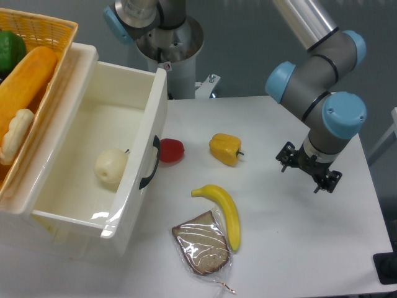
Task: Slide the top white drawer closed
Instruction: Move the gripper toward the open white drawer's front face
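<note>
Nearest the camera lies a bagged slice of brown bread (202,251), with a banana (224,212) touching its right edge. To the left, the top white drawer (133,180) stands pulled well out from its cabinet, its front panel and curved black handle (149,162) facing the open table; a pale onion-like item (111,166) sits inside on the drawer floor. A red tomato-like item (171,150) rests just beside the handle, and a yellow bell pepper (225,149) lies a little further right. The gripper (308,167) hangs over the right side of the table (322,248), well apart from the drawer and touching nothing; its fingers are open. At the far left, a yellow basket (49,31) holding a bread loaf and other food sits atop the unit. Assessment: the task appears not yet begun. The drawer remains fully open with no contact made. Outstanding: bring the gripper across to the drawer front and push it home. The red item near the handle may obstruct the approach.
</note>
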Motion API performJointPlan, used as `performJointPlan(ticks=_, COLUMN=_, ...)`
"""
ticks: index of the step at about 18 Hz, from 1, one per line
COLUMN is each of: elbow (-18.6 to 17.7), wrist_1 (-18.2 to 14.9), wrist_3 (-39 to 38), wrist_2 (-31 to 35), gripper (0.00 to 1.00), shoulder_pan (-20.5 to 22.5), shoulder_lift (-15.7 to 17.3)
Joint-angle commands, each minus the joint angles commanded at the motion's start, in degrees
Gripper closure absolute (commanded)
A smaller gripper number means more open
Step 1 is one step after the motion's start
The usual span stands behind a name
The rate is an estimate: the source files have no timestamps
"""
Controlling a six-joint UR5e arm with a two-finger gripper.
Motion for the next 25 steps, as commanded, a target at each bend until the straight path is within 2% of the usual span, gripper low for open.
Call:
performJointPlan(ticks=4, elbow=-0.5, wrist_1=-0.1, wrist_3=-0.3, wrist_2=-0.1, gripper=0.00, shoulder_pan=-0.2, shoulder_lift=-0.1)
performJointPlan(ticks=8, elbow=-2.5, wrist_1=0.0, wrist_3=-0.5, wrist_2=-0.3, gripper=0.00, shoulder_pan=-0.2, shoulder_lift=0.3)
performJointPlan(ticks=12, elbow=-5.9, wrist_1=0.4, wrist_3=-1.1, wrist_2=-0.2, gripper=0.00, shoulder_pan=-1.0, shoulder_lift=2.1)
performJointPlan(ticks=14, elbow=-8.7, wrist_1=0.8, wrist_3=-3.2, wrist_2=0.1, gripper=0.00, shoulder_pan=-1.4, shoulder_lift=2.6)
performJointPlan(ticks=20, elbow=-8.9, wrist_1=0.7, wrist_3=-6.1, wrist_2=-0.4, gripper=0.00, shoulder_pan=-2.3, shoulder_lift=4.0)
performJointPlan(ticks=21, elbow=-8.4, wrist_1=0.7, wrist_3=-6.7, wrist_2=-0.5, gripper=0.02, shoulder_pan=-2.8, shoulder_lift=4.0)
performJointPlan(ticks=25, elbow=-8.0, wrist_1=0.4, wrist_3=-13.5, wrist_2=-2.2, gripper=0.39, shoulder_pan=-4.9, shoulder_lift=5.4)
